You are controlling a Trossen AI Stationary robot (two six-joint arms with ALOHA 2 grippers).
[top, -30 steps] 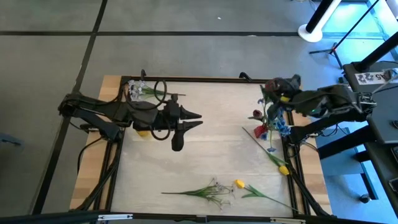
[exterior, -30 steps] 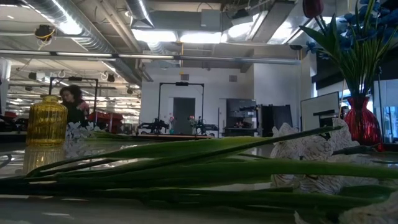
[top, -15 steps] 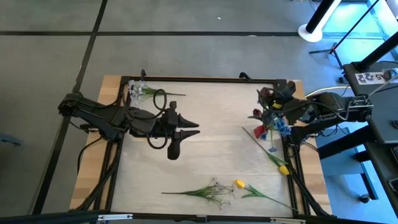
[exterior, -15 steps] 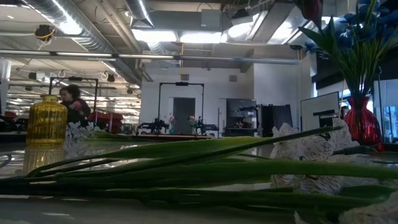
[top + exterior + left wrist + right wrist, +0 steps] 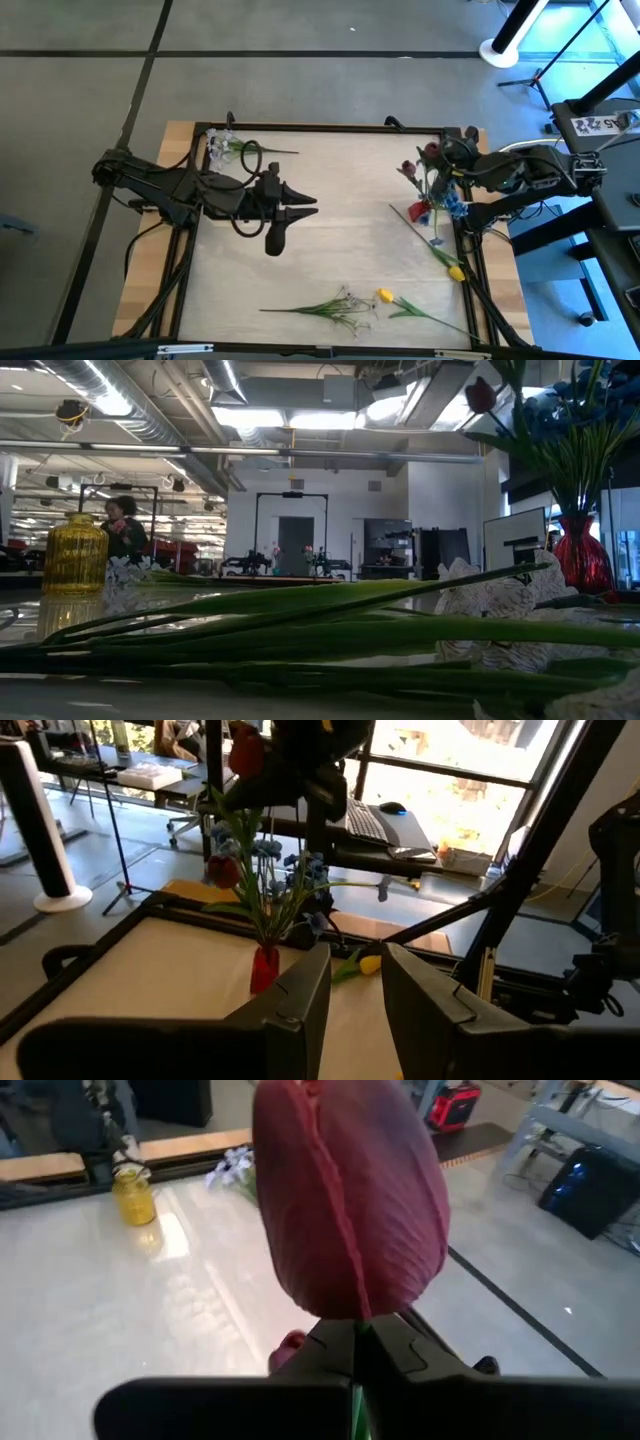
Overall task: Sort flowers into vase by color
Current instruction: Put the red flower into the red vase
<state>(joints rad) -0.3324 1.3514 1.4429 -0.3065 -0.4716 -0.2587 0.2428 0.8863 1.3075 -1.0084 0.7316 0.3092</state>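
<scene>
The right gripper (image 5: 357,1342) has its jaws closed on the green stem just beneath the dark red tulip (image 5: 348,1195), whose head fills the right wrist view. In the high view this gripper (image 5: 432,153) sits just above the red vase (image 5: 421,212) at the right edge of the counter (image 5: 340,230), and the tulip head (image 5: 407,169) shows beside the blue flowers (image 5: 447,200) already standing in that vase.

Half a second ago the right arm was slightly higher; it has since come down a little and the tulip head is still right at the gripper. In the low view the head (image 5: 481,395) now sits lower than before. Judged from this, the stem is being lowered into the red vase.

The left gripper (image 5: 305,203), jaws narrowly parted, hangs well left of the red vase and has drifted slightly nearer the counter's front. Yellow tulips (image 5: 385,296) and white sprigs (image 5: 340,305) lie unsorted in front of the vase; the yellow vase (image 5: 75,555) waits.
</scene>
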